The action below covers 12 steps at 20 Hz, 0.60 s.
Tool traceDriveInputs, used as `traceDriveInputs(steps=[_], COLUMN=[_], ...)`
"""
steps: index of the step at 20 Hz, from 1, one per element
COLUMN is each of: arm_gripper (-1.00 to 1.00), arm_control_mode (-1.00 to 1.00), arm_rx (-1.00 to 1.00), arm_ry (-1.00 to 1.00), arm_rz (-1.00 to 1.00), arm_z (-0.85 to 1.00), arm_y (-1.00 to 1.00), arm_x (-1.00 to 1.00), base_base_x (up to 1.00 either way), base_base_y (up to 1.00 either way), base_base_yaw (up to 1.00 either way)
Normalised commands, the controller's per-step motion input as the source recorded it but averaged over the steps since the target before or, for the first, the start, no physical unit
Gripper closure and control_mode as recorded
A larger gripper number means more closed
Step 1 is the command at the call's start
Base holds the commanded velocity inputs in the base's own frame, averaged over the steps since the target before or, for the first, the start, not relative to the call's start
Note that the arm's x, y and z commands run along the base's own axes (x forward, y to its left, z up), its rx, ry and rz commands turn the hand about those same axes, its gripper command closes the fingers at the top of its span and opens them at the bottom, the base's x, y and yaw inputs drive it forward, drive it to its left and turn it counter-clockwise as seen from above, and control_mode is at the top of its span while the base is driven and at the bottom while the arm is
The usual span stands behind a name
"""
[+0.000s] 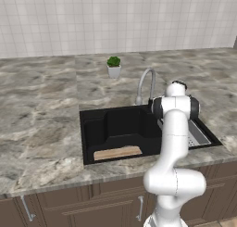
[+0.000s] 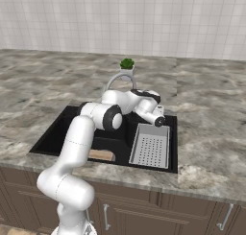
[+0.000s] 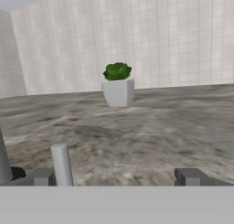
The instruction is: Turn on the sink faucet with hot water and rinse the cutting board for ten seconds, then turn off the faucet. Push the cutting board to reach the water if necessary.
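The black sink (image 1: 95, 129) (image 2: 57, 135) is set in the marble counter. The tan cutting board (image 1: 117, 152) (image 2: 102, 155) lies flat on the basin floor by the front wall. The silver faucet (image 1: 146, 81) (image 2: 116, 78) arches over the basin's back rim; I see no water stream. My arm reaches over the sink's right side to the faucet base. In the hand view my gripper (image 3: 115, 177) is open and level, its fingertips (image 3: 43, 176) wide apart. A pale upright handle (image 3: 61, 163) stands between them, close to the left tip. The faucet (image 3: 3, 159) stem rises at the left edge.
A grey perforated drainer tray (image 1: 200, 134) (image 2: 150, 145) sits in the sink's right part. A small potted plant (image 1: 113, 66) (image 2: 127, 66) (image 3: 118, 85) stands on the counter behind the faucet, before the tiled wall. Cabinet doors with handles run below the counter.
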Motion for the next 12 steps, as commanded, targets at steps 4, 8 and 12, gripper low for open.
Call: traceDriveInputs(steps=[4, 8, 12], arm_gripper=[-1.0, -1.0, -1.0], arm_control_mode=[-1.0, -1.0, -1.0], arm_rx=[0.0, 0.0, 0.0], arm_ry=[0.0, 0.0, 0.0], arm_rz=[0.0, 0.0, 0.0], arm_z=[0.0, 0.0, 0.0], arm_y=[0.0, 0.0, 0.0], arm_x=[0.01, 0.0, 0.0], base_base_x=[0.0, 0.0, 0.0], base_base_y=[0.0, 0.0, 0.0], base_base_yaw=[0.0, 0.0, 0.0])
